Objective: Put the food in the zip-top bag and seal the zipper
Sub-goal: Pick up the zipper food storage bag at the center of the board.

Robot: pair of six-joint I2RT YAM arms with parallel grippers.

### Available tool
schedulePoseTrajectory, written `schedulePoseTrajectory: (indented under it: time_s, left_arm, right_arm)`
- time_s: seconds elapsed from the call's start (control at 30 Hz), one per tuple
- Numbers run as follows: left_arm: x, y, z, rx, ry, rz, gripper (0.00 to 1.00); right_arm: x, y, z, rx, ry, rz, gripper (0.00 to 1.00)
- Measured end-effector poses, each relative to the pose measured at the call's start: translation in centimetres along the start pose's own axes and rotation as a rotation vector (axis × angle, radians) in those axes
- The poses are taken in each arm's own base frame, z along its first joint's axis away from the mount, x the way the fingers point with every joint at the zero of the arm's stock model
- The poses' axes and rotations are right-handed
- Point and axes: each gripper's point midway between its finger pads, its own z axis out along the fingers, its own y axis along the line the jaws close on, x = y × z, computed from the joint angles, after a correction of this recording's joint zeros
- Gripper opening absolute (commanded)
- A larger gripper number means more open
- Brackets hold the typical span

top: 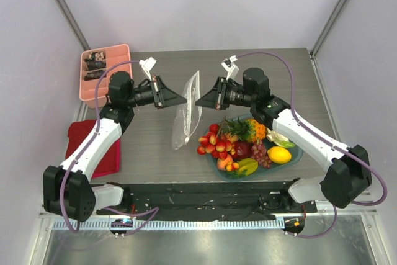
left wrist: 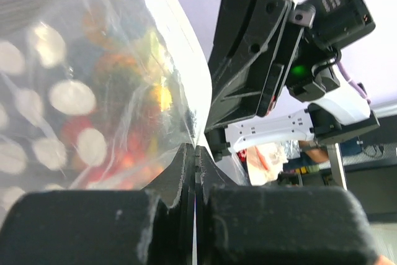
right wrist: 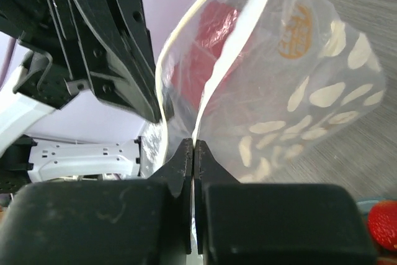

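Note:
The clear zip-top bag (top: 187, 115) with white dots hangs between my two grippers over the table's middle, its lower end hanging free above the table. My left gripper (top: 184, 99) is shut on the bag's mouth edge from the left (left wrist: 196, 152). My right gripper (top: 198, 100) is shut on the opposite lip (right wrist: 193, 146). The whitish zipper strip (right wrist: 209, 88) curves up from my right fingertips, with the other lip bowed apart from it. The bag looks empty. The food (top: 239, 144), with red berries, lemon and grapes, lies on the teal plate (top: 293, 157) at the right.
A pink compartment tray (top: 102, 74) with dark bits stands at the back left. A red cloth (top: 93, 147) lies at the left front under my left arm. Grey walls close in on both sides.

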Motion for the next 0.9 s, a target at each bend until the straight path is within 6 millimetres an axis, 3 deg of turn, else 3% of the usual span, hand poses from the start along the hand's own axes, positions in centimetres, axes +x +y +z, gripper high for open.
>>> schedulePoseTrajectory:
  time_s: [0.17,0.23,0.27,0.3,0.43,0.5,0.6,0.8,0.9]
  left_arm:
    - [-0.8,1.2,-1.4,-0.038,-0.022,-0.001,0.01]
    - [-0.4,1.7,-1.8,-0.065,-0.013,0.007,0.08]
    - [-0.1,2.2,-2.0,-0.095,-0.005,0.011,0.14]
    - [0.1,2.8,-2.2,-0.138,-0.003,0.013,0.28]
    - [-0.5,5.4,-3.6,-0.363,-0.022,0.057,0.46]
    - [-1.1,5.7,-4.2,-0.449,-0.033,0.098,0.55]
    - [-1.7,4.6,-4.7,-0.555,-0.042,0.219,0.60]
    - [-0.4,-0.5,-2.3,-0.580,0.022,0.477,0.69]
    - [-1.2,-0.3,-2.3,-0.643,0.013,0.509,0.70]
  right_arm:
    - [0.8,-1.9,-0.4,0.079,0.026,-0.016,0.01]
    - [1.0,-3.1,-0.6,0.139,0.027,-0.027,0.01]
    - [1.1,-3.7,-0.7,0.170,0.028,-0.032,0.01]
    - [1.1,-4.3,-0.9,0.202,0.027,-0.034,0.01]
    - [0.5,-4.5,-1.1,0.240,0.011,-0.047,0.01]
    - [0.2,-4.3,-1.0,0.236,0.002,-0.053,0.01]
    - [0.4,-3.8,-0.8,0.222,0.005,-0.060,0.01]
    - [0.4,-2.3,-0.1,0.172,-0.004,-0.061,0.01]
    - [0.4,-1.7,0.2,0.149,-0.007,-0.060,0.01]
